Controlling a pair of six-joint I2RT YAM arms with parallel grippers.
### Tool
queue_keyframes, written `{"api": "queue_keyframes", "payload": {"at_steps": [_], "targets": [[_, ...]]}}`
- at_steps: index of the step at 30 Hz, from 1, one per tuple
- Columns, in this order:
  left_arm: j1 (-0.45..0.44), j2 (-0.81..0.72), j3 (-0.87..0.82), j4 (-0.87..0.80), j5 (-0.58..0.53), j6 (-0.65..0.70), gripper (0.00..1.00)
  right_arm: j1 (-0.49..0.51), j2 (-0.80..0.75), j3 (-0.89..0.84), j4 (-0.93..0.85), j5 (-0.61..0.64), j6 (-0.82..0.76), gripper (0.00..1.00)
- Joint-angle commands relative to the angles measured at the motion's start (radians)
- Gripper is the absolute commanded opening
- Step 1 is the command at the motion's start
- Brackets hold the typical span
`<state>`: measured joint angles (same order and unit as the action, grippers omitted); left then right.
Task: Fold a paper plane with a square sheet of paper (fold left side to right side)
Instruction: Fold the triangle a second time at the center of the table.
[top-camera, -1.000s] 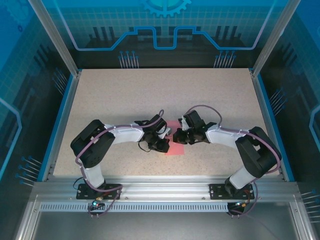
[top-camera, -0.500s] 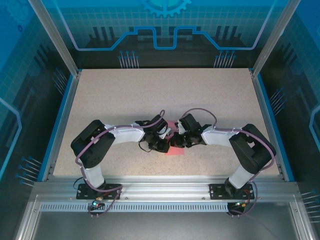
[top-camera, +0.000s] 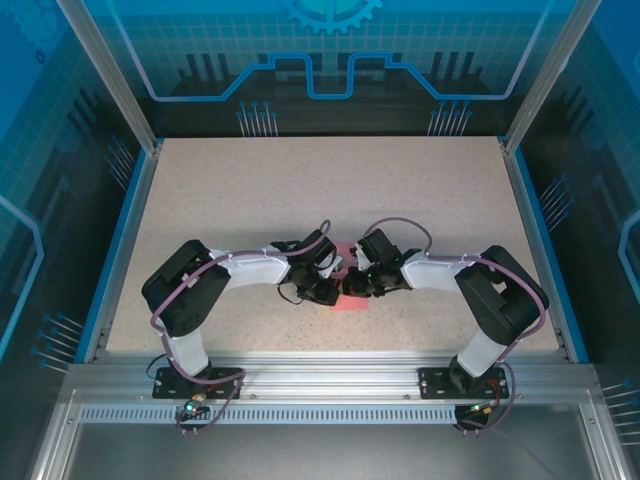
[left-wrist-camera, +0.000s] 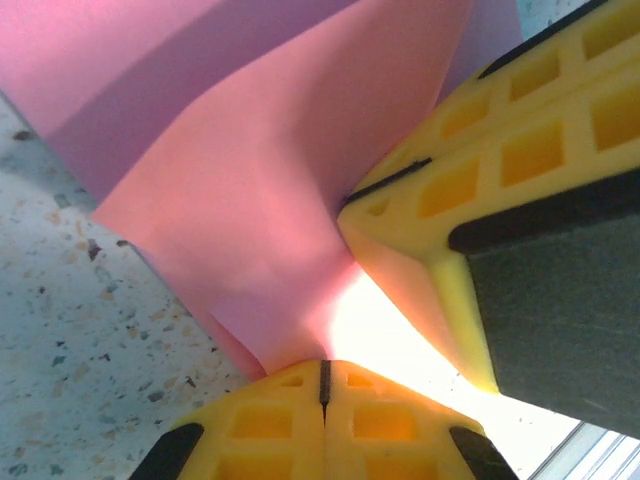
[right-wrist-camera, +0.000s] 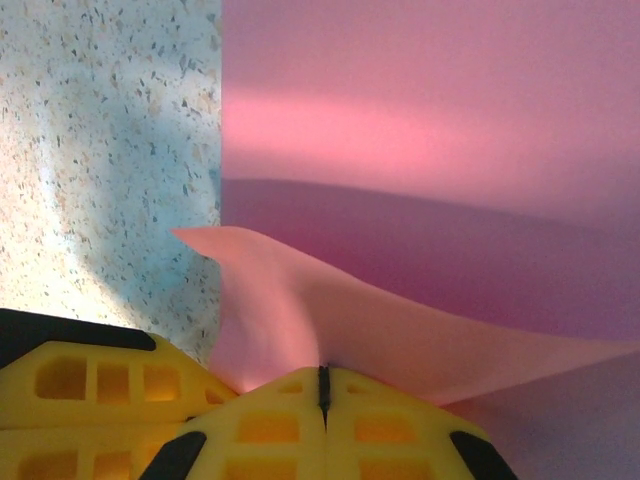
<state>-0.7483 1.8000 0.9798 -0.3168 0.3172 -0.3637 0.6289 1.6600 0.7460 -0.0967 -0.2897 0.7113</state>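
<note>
At the centre of the table, I see the square sheet of paper, plain salmon-pink, lying partly flat with one portion lifted into a curved flap. The left gripper and right gripper are each pinched closed on the raised paper. Compared with a second ago, the right gripper sits closer to the left one.

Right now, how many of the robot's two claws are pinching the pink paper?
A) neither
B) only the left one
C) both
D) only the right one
C: the left gripper and the right gripper each have their yellow fingers pressed together, with a lifted part of the square sheet of paper running into the seam between them.
</note>
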Motion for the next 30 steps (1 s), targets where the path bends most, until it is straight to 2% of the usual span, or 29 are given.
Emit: {"api": "queue_keyframes", "payload": {"at_steps": [1,30], "targets": [[-0.008,0.028,-0.004,-0.074,-0.043,0.018,0.03,-0.016,0.001,-0.02,-0.058,0.059,-0.033,0.0],[-0.013,0.025,-0.013,-0.075,-0.05,0.028,0.03,-0.198,0.043,0.036,-0.082,0.014,-0.138,0.01]]}}
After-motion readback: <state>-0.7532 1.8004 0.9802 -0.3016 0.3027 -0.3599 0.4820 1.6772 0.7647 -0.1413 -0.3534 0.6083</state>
